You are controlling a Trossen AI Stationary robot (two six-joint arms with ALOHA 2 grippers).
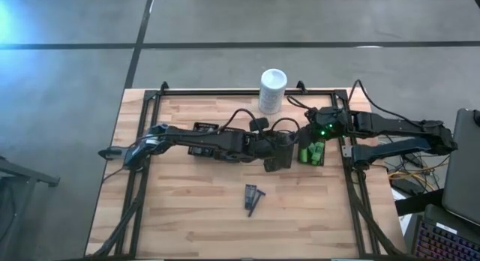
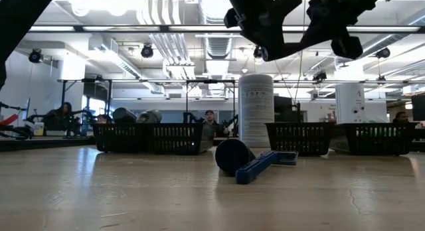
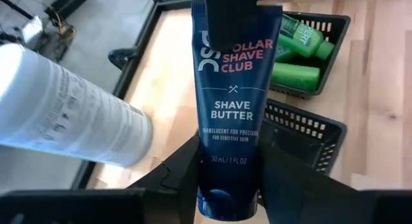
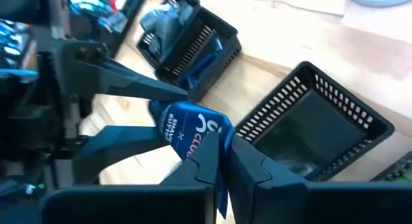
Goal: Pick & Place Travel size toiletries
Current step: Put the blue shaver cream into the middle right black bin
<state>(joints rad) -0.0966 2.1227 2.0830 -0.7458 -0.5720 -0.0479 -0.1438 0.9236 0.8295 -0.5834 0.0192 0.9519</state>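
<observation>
A dark blue shave butter tube (image 3: 232, 95) is held in the air between both grippers, above the black slotted trays. My left gripper (image 3: 228, 182) reaches in from the table's left and is shut on the tube's cap end. My right gripper (image 4: 222, 161) comes from the table's right and is shut on the flat crimped end. Bright green bottles (image 3: 297, 60) lie in one tray (image 1: 313, 153). Grey items lie in another tray and a blue one in the tray next to it. Two more dark blue items (image 1: 253, 198) lie on the bare wood nearer the near edge. My left gripper pinches the tube near its cap end (image 3: 228, 166) between its two fingers (image 3: 183, 176). The tube runs forward along the fingers and past their tips, lifted clear of the table. My right gripper pinches the tube's flat crimped end (image 4: 215, 137) between its fingers (image 4: 248, 163), coming slanted downward from the table's right. The tube's body stretches away from it toward the left gripper.
A tall white cylindrical container (image 1: 272, 89) stands near the table's far edge, close behind the grippers. An empty black tray (image 3: 302, 137) sits under the tube, beside the tray of green bottles. Bare wood lies toward the near edge around the two loose items.
</observation>
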